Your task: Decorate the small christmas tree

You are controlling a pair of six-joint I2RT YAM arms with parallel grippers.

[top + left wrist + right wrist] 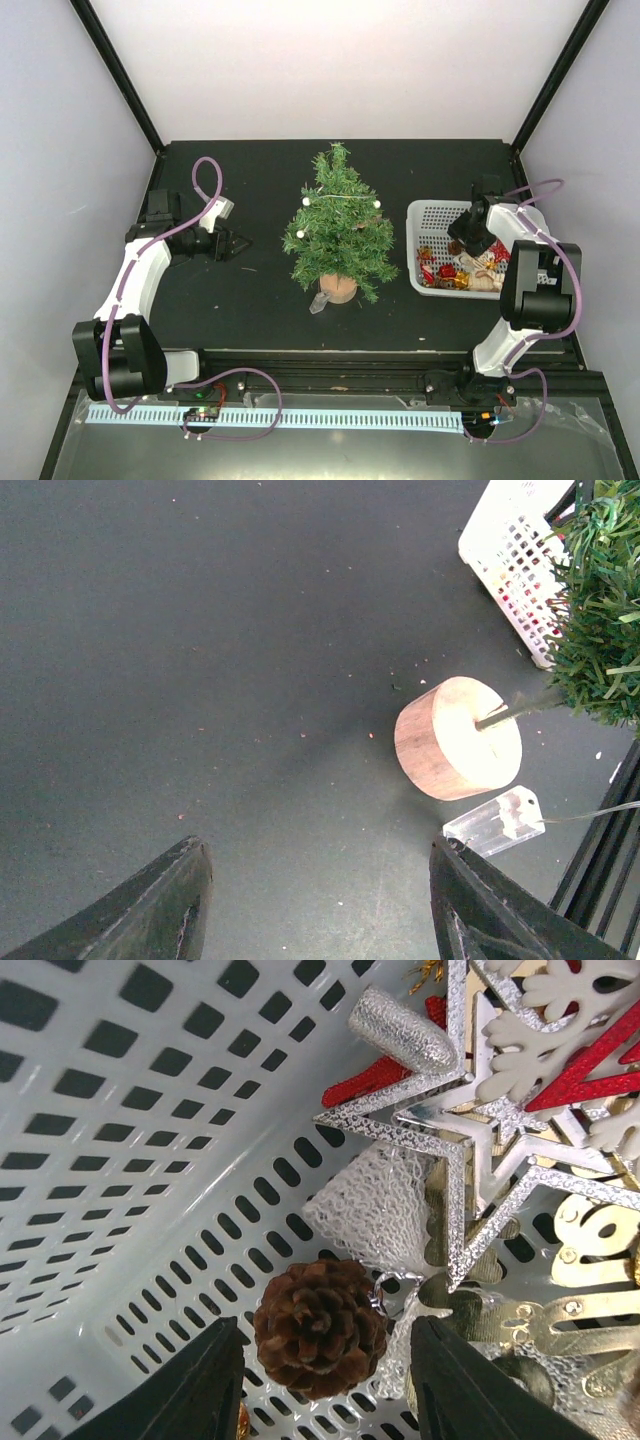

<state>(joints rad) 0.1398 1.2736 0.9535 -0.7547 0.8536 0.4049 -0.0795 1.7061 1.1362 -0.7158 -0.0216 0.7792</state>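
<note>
Small green bristly christmas tree (340,230) on round wooden base stands mid-worktop (250,300). Right gripper (328,1332), fingers apart, straddles a brown pine cone (320,1345) in the white perforated plastic basket (425,210), probably for pickup. Left gripper (240,243), fingers apart and empty, hovers beside the tree.

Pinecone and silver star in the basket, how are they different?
The pinecone is brown and rounded; the silver star is shiny, flat and pointy. The pinecone lies on the floor of the white basket, lined up between the open jaws of the right gripper; the silver star rests on top of other decorations, off to one side. Both are inside the same basket.
</note>
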